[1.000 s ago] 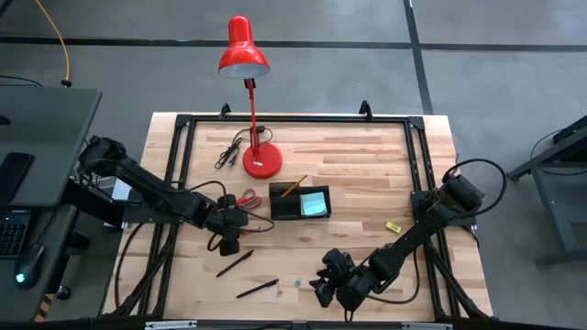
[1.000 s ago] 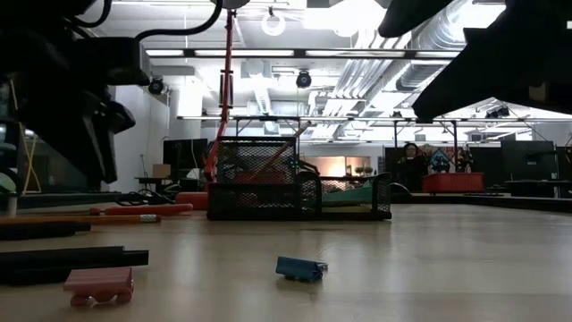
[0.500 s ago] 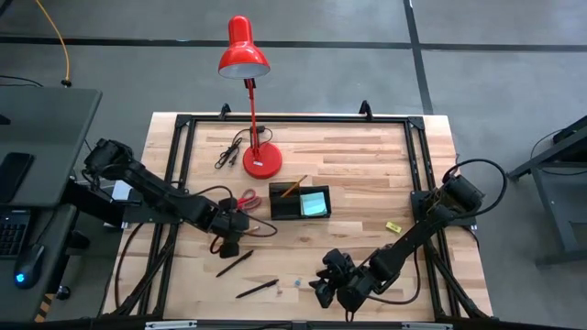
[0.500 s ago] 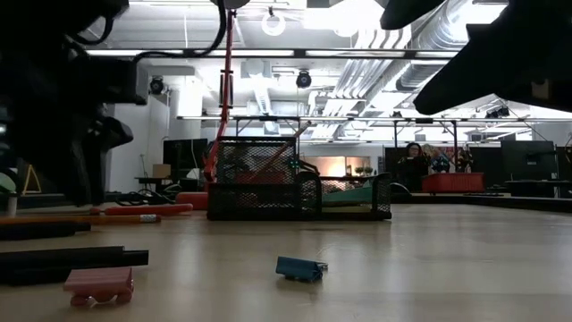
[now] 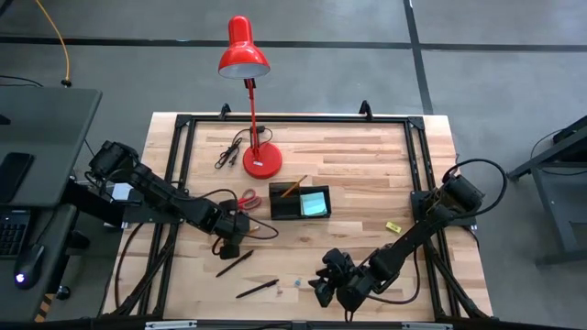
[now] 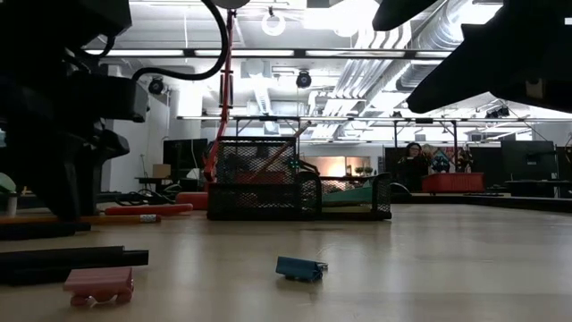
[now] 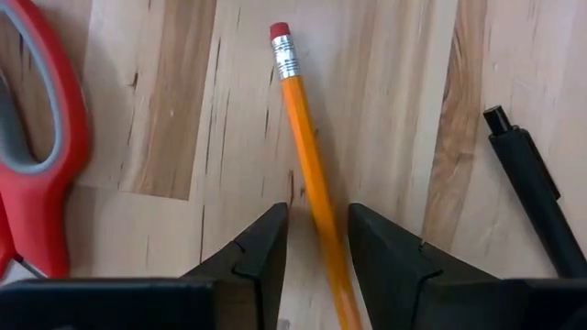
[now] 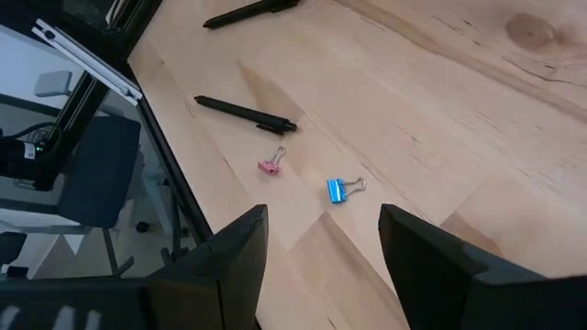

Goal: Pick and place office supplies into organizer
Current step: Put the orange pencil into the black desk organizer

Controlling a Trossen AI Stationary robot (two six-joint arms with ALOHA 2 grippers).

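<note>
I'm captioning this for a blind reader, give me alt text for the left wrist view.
The left gripper, fingers open, straddles an orange pencil lying on the wooden table. Red-handled scissors lie to one side, a black pen to the other.

Scissors (image 7: 37,147), pen (image 7: 532,197) flank pencil (image 7: 307,174) closely.

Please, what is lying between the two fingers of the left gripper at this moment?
In the left wrist view, an orange pencil lies on the wood between the open fingers of the left gripper, not yet gripped.

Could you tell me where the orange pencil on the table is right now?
In the left wrist view, the orange pencil lies on the wood between the left tool's open fingers, with red scissors on one side and a black pen on the other.
</note>
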